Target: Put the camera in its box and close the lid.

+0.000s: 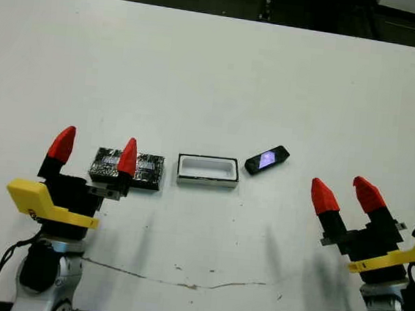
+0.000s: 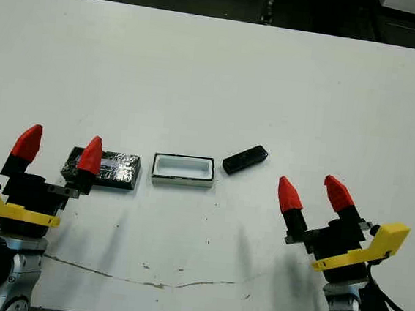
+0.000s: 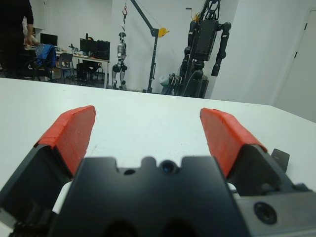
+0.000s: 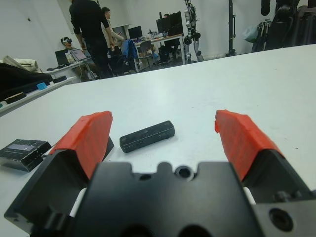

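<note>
The left gripper (image 1: 95, 149) and the right gripper (image 1: 347, 192) are hovering at the near edge of the white table (image 1: 215, 75), both released and empty. The box (image 1: 207, 171) is lying open between the lid (image 1: 127, 167) on its left and the camera (image 1: 266, 160) just beside it on the right, slightly turned.

A broad white table (image 1: 216, 68) fills the foreground, marked by a thin brown crack (image 1: 181, 279) near its front edge. Beyond the table stand white walls (image 3: 69, 19), desks with monitors (image 3: 94, 49), a blue chair (image 3: 45, 54), and humanoid robots on stands (image 3: 205, 44). Two people (image 4: 91, 34) stand beside the desks.
</note>
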Controlling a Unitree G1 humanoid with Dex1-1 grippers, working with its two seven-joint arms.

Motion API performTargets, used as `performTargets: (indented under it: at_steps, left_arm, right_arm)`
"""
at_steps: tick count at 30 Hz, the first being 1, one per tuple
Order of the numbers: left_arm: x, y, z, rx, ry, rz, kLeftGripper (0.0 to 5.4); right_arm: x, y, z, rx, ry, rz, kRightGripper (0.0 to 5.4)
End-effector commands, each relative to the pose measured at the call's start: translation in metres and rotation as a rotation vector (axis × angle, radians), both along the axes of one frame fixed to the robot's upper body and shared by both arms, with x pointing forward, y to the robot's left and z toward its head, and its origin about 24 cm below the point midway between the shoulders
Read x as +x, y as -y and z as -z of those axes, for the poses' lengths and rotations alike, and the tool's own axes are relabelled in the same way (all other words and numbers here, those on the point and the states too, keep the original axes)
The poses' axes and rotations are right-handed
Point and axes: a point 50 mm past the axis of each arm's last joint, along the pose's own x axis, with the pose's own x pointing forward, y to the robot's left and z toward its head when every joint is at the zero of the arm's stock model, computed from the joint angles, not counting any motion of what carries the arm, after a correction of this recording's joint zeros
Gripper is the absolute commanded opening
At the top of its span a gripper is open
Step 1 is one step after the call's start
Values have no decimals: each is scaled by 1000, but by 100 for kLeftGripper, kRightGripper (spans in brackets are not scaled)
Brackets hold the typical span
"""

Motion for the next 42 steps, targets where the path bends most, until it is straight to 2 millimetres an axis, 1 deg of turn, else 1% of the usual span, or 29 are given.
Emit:
performTargets:
  at_steps: [1,10,13,15,18,20,22,24,26,28,31,34,36,39,42]
  left_arm:
    - [-1,0,2,13,-25,-4,538]
    - [-1,1,3,27,-27,-5,538]
    - [-2,2,4,13,-30,-1,538]
    - [-2,4,5,-14,-35,13,538]
    - [-3,5,5,-41,-43,14,538]
    - [-4,6,5,-54,-48,12,538]
    - [-3,7,5,-53,-46,6,538]
    - [-3,8,5,-50,-48,-3,538]
    - [-3,9,5,-41,-52,-12,538]
    - [-3,9,5,-38,-52,-17,538]
    - [-3,9,4,-32,-45,-21,538]
    - [-3,9,4,-39,-47,-24,538]
    - [-4,8,4,-40,-51,-23,538]
    - [-4,8,4,-32,-58,-28,538]
    - [-5,8,4,-8,-61,-40,538]
  right_arm:
    - [0,1,3,-13,-18,-11,540]
    - [-1,3,8,-14,-45,-11,540]
    - [4,10,2,-65,-20,-42,540]
    - [15,20,-12,-158,24,-83,540]
    - [42,41,-40,-353,104,-213,540]
    - [59,52,-62,-483,118,-282,540]
    - [74,58,-83,-598,112,-346,540]
    - [86,60,-98,-653,90,-412,540]
    - [99,57,-109,-704,74,-510,540]
    - [112,52,-114,-762,41,-629,540]
    - [129,43,-117,-848,-63,-809,540]
    - [142,32,-115,-922,-177,-943,540]
    - [149,25,-115,-987,-218,-992,540]
    - [159,16,-114,-1079,-275,-1013,540]
    - [165,8,-109,-1122,-311,-1057,540]
